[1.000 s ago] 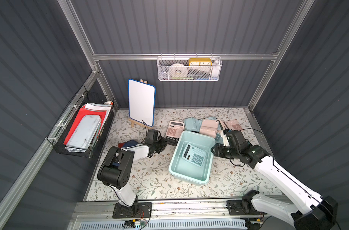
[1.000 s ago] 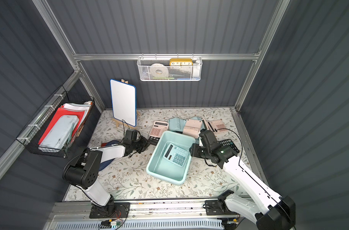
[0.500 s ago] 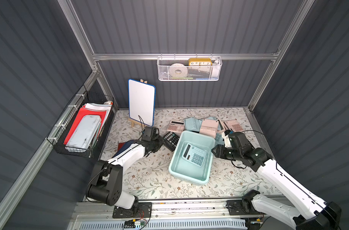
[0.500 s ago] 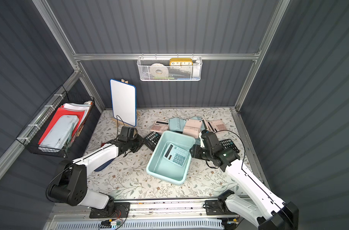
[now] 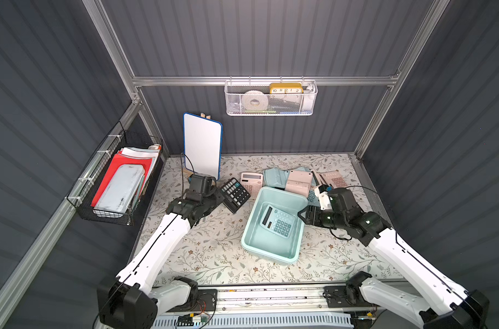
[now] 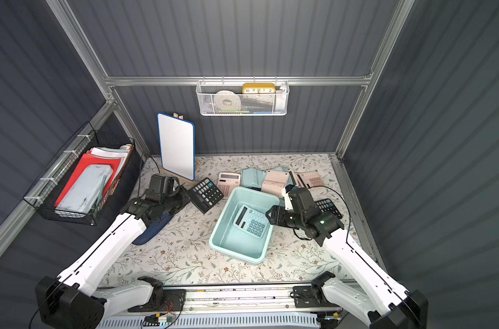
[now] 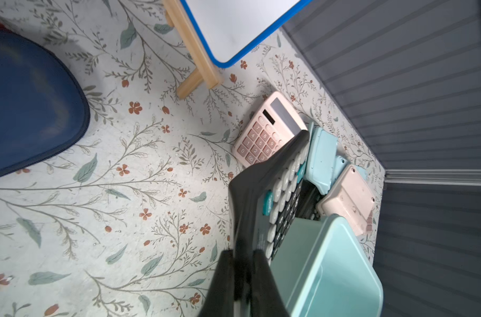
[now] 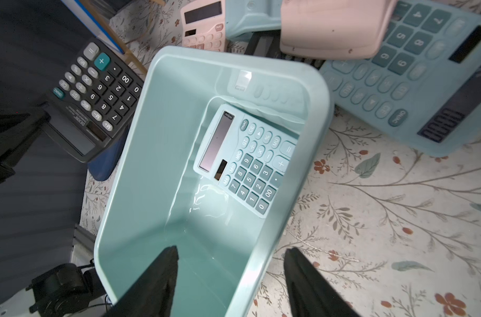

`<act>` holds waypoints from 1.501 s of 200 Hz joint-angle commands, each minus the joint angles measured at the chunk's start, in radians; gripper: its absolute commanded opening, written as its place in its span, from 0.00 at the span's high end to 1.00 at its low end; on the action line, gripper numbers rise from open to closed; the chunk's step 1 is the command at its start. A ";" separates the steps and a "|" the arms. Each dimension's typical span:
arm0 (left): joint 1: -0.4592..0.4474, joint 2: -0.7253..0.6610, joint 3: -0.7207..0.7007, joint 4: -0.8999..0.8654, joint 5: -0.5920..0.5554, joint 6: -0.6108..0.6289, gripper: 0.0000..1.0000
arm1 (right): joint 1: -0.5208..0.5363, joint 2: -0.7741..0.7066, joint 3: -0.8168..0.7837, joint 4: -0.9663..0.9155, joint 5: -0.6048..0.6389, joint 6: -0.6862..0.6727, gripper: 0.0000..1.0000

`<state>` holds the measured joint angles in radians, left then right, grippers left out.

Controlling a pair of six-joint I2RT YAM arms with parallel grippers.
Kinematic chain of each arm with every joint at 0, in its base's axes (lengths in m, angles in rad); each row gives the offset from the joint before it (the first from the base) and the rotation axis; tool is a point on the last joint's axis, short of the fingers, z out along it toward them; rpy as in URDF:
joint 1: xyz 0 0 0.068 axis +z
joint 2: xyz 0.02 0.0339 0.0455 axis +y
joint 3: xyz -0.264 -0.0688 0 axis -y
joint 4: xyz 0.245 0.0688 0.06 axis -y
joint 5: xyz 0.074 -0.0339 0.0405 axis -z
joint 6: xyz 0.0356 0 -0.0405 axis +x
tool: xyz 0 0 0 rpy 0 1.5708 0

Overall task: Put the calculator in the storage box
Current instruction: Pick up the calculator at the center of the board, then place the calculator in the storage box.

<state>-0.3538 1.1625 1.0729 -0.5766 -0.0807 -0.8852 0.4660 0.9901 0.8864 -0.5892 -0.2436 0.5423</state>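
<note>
A black calculator (image 5: 235, 195) (image 6: 207, 195) hangs tilted just left of the mint-green storage box (image 5: 246, 228) (image 6: 214, 239). My left gripper (image 5: 217, 196) (image 7: 240, 252) is shut on the edge nearest the arm. In the left wrist view the black calculator (image 7: 277, 192) stretches away beside the storage box. A teal calculator (image 5: 278, 220) (image 8: 247, 159) lies flat inside the box. My right gripper (image 5: 301, 215) (image 8: 231, 249) is open and hovers above the box's right wall (image 8: 264, 247).
Several pink and light-blue calculators (image 5: 288, 178) lie piled behind the box, and another black one (image 6: 326, 206) is under my right arm. A whiteboard (image 5: 202, 146) stands at the back left, with a blue pouch (image 6: 154, 228) under my left arm. Wire baskets (image 5: 120, 182) (image 5: 271, 98) hang on the walls.
My left arm has stretched out from its folded pose and tipped the black calculator up beside the box. The right gripper's jaws have opened wider above the box wall.
</note>
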 commanded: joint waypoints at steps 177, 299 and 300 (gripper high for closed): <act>-0.002 -0.097 -0.002 -0.021 0.677 0.285 1.00 | -0.003 0.101 0.025 0.319 -0.442 0.118 0.10; -0.002 -0.032 -0.095 0.057 0.818 0.284 1.00 | 0.000 0.248 -0.031 0.526 -0.753 0.226 0.36; -0.002 -0.031 -0.095 0.057 0.819 0.283 1.00 | 0.000 0.248 -0.032 0.527 -0.754 0.226 0.36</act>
<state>-0.3489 1.1294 0.9844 -0.5835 0.6548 -0.6201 0.4541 1.2438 0.8688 -0.1249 -0.9131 0.7551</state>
